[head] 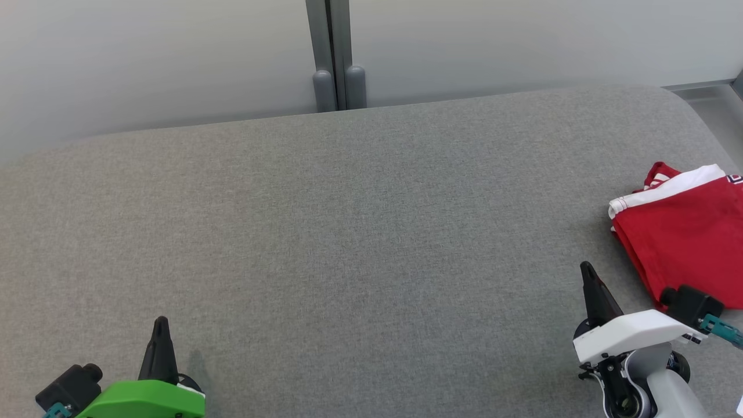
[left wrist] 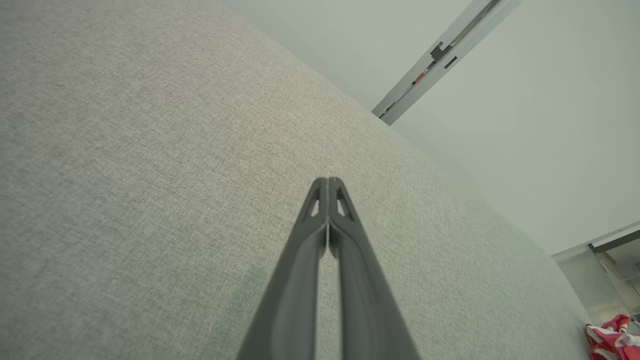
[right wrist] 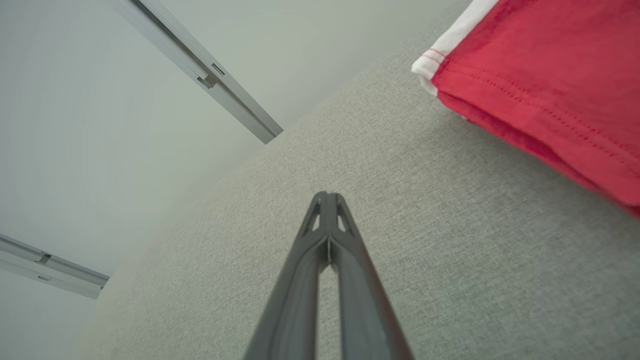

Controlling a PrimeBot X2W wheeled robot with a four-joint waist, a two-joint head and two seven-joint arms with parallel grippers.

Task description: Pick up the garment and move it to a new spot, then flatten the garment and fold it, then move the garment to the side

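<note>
Grey cloth covers the big tabletop point(head: 348, 232). Behind its far edge stands a pale wall with a grey post point(head: 335, 58). The red garment point(head: 685, 232), with its white band, lies folded at the right edge, so I think the job is nearly done. My right pincer point(head: 589, 276) is clenched on nothing, near the garment but not touching it. My left pincer point(head: 161, 328) is clenched and empty too, by the near left corner. I should lift away slowly and not snag the garment. I see nothing in my way.
</note>
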